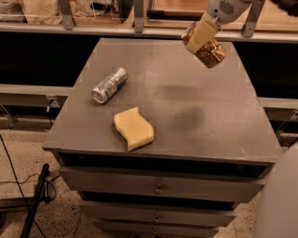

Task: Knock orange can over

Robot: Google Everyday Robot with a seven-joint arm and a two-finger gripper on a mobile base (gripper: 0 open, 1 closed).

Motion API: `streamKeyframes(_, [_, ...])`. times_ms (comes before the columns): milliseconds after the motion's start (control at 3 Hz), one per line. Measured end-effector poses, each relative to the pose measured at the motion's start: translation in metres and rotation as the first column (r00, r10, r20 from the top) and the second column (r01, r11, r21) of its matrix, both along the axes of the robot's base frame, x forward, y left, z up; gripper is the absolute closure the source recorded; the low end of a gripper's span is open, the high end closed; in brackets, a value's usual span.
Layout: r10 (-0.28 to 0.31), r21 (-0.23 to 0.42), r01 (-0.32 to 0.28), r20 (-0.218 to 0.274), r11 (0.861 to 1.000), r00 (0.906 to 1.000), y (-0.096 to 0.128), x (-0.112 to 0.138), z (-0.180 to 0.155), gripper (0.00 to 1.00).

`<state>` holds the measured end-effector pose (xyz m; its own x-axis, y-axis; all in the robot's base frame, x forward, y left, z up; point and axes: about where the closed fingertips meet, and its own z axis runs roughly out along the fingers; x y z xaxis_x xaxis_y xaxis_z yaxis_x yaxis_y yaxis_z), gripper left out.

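— So where is the orange can (212, 52)?

— Up in the air, off the table (219, 139), over the far right part of the grey top. It hangs tilted, with one round end pointing down and to the right. I can't tell which end that is.

— And the gripper (202, 41)?

— It reaches in from the top right edge on a white arm (224, 8), and it is clamped on that can. One pale cream finger (199, 33) lies along the can's upper left side. The other finger is hidden behind the can.

— Anything lying on the table itself?

— Two things. A silver can (109, 85) lies on its side toward the back left, with its round end facing the near left. A yellow sponge (134, 128) with wavy edges lies flat near the front edge, a little to the right of the silver can and not touching it. Both are well apart from the orange can.

— Any shadow?

— Yes, soft dark patches on the top, right of the middle.

— And under the top?

— A stack of grey drawers (158, 188) with small knobs. A black cable (14, 179) trails over the speckled floor at the left.
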<state>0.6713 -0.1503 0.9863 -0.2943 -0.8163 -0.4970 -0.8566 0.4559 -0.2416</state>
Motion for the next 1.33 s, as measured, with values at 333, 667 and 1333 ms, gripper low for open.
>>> streamKeyframes(333, [0.089, -0.200, -0.087, -0.001, 0.976, 0.9961, 0.003, -0.029, -0.012, 1.00])
streamKeyframes(667, [0.150, -0.356, -0.168, -0.077, 0.919, 0.9856, 0.005, -0.053, -0.044, 1.00])
streamKeyframes(1333, [0.221, -0.372, -0.329, -0.304, 0.868, 0.9266, 0.014, -0.068, -0.090, 0.89])
